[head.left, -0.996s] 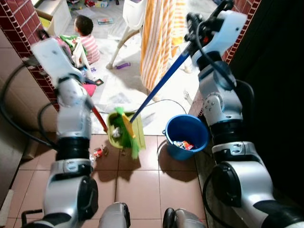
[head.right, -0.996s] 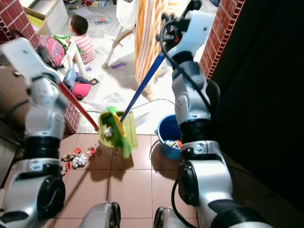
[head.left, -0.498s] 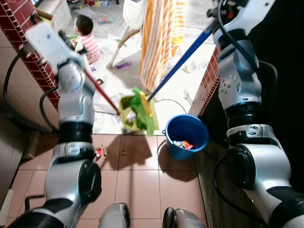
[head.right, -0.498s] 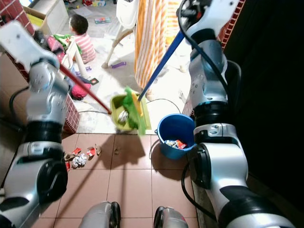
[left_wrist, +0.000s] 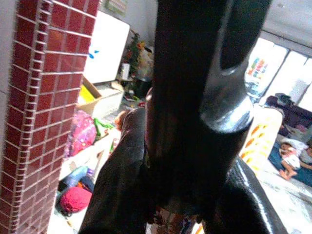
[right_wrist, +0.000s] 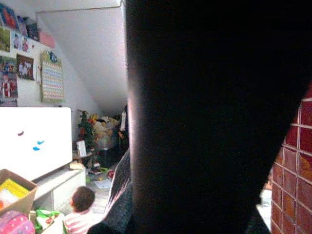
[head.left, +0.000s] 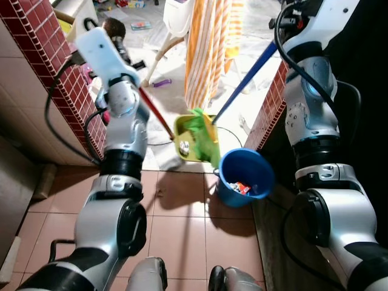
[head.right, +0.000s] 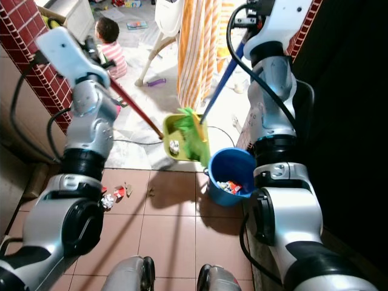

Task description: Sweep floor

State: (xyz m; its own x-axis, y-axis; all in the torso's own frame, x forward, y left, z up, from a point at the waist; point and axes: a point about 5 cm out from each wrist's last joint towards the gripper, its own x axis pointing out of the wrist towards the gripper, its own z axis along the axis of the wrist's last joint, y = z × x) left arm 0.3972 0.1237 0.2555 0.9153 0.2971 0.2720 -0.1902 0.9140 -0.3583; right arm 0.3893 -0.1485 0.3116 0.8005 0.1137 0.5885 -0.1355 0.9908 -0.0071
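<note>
The robot holds the yellow dustpan [head.left: 193,138] up in the air by its red handle [head.left: 156,113], tilted just beside the blue bucket [head.left: 245,176]. The green broom [head.left: 205,134] with the blue stick [head.left: 245,82] presses against the pan. Both claws are closed, the left on the red handle and the right on the blue stick. Some paper is in the pan, and scraps [head.right: 115,194] lie on the brown tiles [head.right: 170,230]. The pan is not yet over the bucket, so the rubbish could fall beside it. A child [head.right: 110,41] sits beyond
</note>
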